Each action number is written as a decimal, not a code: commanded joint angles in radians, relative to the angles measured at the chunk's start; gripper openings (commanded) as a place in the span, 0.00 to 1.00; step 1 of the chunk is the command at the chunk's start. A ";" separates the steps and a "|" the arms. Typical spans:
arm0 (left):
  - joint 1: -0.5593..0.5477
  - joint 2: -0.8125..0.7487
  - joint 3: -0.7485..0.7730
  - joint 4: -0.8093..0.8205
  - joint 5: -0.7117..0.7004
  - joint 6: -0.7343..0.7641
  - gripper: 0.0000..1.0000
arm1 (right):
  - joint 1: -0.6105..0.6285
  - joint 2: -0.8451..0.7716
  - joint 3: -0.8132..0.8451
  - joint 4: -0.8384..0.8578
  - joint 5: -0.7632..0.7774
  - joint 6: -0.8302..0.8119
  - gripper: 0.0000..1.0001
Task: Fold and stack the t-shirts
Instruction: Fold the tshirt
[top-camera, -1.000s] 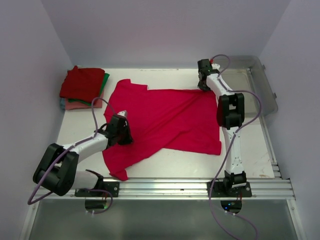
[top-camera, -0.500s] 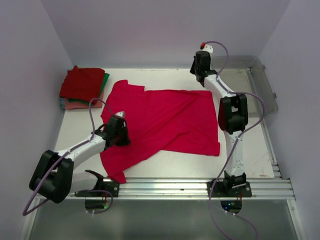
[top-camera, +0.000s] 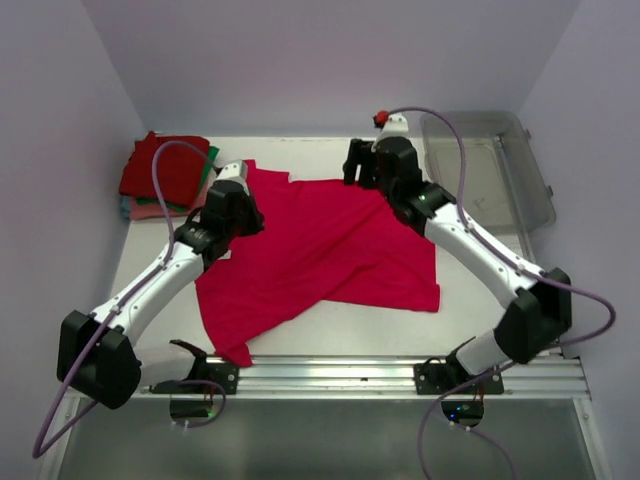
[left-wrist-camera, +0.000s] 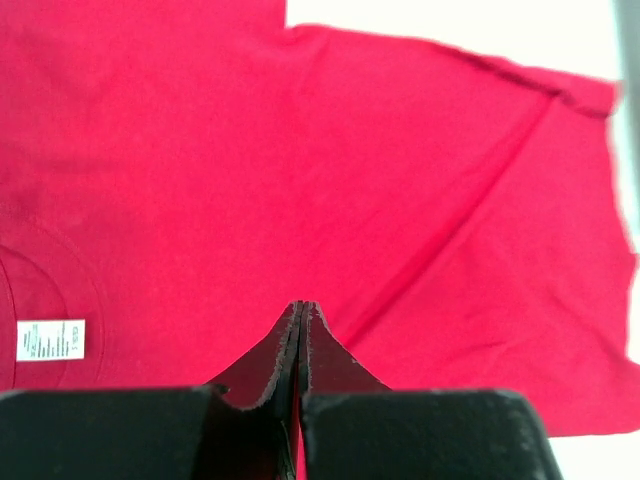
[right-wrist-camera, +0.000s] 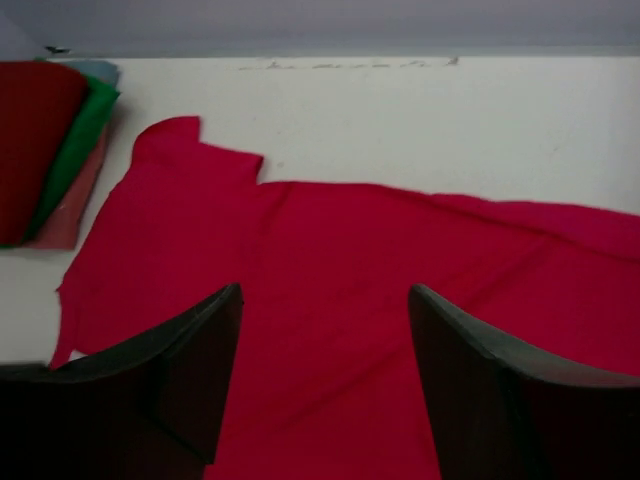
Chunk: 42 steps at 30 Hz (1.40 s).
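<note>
The bright pink shirt (top-camera: 320, 250) lies spread open across the middle of the table (top-camera: 320, 155), but not squarely. A long crease runs slantwise through it, and its near left corner reaches almost to the metal rail (top-camera: 330, 372) at the front edge. The stack of folded shirts (top-camera: 165, 175), dark red on top with green and salmon showing beneath, sits in the far left corner.

The left gripper (left-wrist-camera: 301, 305) hangs above the shirt's left side with its jaws clenched tight. We see no cloth rising to them, so we judge them empty. The right gripper (right-wrist-camera: 325, 292) hovers over the shirt's far edge with its jaws released and wide, nothing between them.

We see several ways this could go wrong. If we fold over that crease without smoothing it, the fold would likely come out lopsided and the stack would lean. If a jaw bites where the cloth may lie doubled along the crease, it could lift two layers and drag the whole shirt. The sleeve (right-wrist-camera: 175, 140) lies near the stack, just apart from it, so a careless pull that way could nudge the folded shirts. The corner by the rail could snag there.

The table is plain white and matte, with a few faint marks. A clear grey bin (top-camera: 490, 165) stands at its far right. Pale lilac walls (top-camera: 300, 60) close in on three sides.
</note>
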 joint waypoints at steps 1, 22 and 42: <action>0.003 0.074 0.013 0.006 -0.040 0.028 0.02 | 0.098 -0.147 -0.194 -0.275 0.049 0.125 0.68; 0.086 0.557 0.232 0.247 -0.055 0.014 0.00 | 0.203 -0.122 -0.515 -0.357 0.287 0.432 0.00; 0.192 0.764 0.209 0.340 0.066 -0.030 0.00 | 0.214 -0.100 -0.557 -0.611 0.152 0.388 0.00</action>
